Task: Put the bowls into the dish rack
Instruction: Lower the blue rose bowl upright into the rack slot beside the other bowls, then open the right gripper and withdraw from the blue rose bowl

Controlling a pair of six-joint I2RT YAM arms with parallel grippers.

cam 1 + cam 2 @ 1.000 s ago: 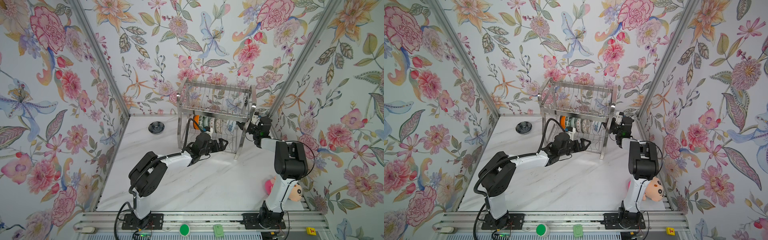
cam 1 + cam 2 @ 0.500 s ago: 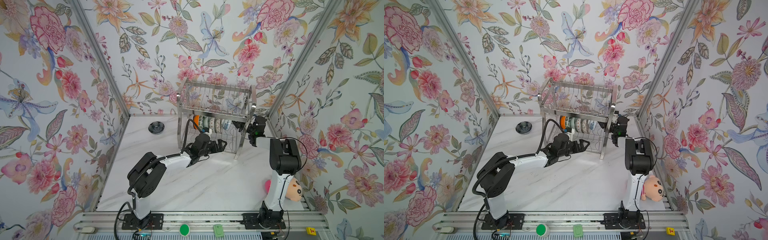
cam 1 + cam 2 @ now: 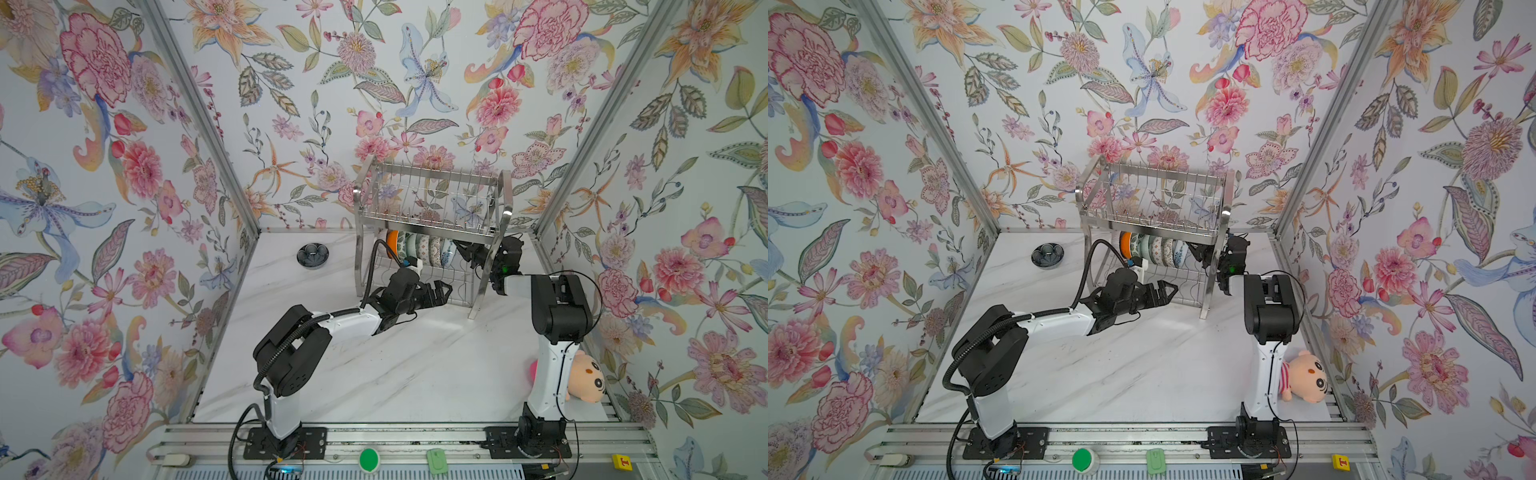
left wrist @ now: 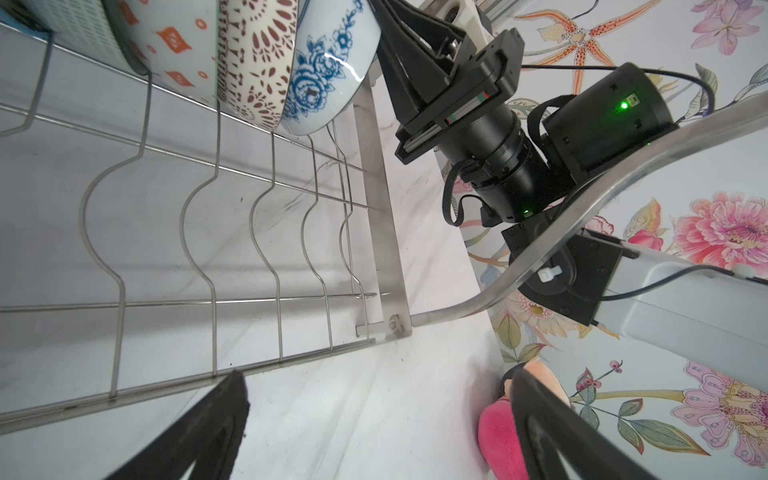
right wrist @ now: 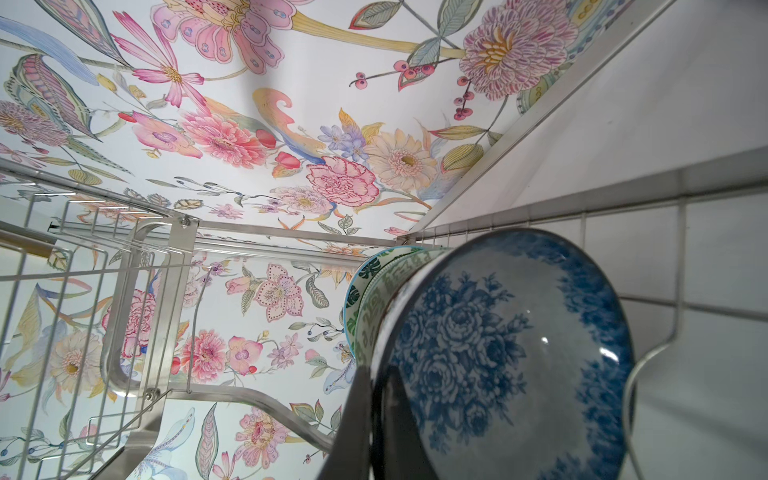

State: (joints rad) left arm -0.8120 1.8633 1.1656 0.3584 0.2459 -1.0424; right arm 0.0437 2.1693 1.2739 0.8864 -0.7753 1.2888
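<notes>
The dish rack (image 3: 432, 195) (image 3: 1154, 195) stands at the back of the table. Several bowls (image 3: 419, 249) (image 3: 1152, 249) stand on edge in its lower tier. The blue-white floral bowl (image 3: 448, 253) (image 4: 324, 79) (image 5: 498, 353) is the rightmost of them. My right gripper (image 3: 462, 250) (image 3: 1197, 251) (image 5: 374, 374) is shut on its rim, one finger inside and one outside. My left gripper (image 3: 444, 291) (image 3: 1171, 289) (image 4: 378, 382) hangs open and empty at the rack's front edge. A dark navy bowl (image 3: 312, 255) (image 3: 1047, 254) sits on the table, left of the rack.
A pink-striped plush toy (image 3: 582, 380) (image 3: 1304, 376) (image 4: 498, 432) lies by the right wall behind the right arm's base. The rack's bent steel leg (image 4: 540, 249) passes between my two arms. Floral walls close in three sides.
My right arm has shifted left toward the rack, its elbow coming in and its gripper staying at the bowl's rim. The left arm has hardly moved.
</notes>
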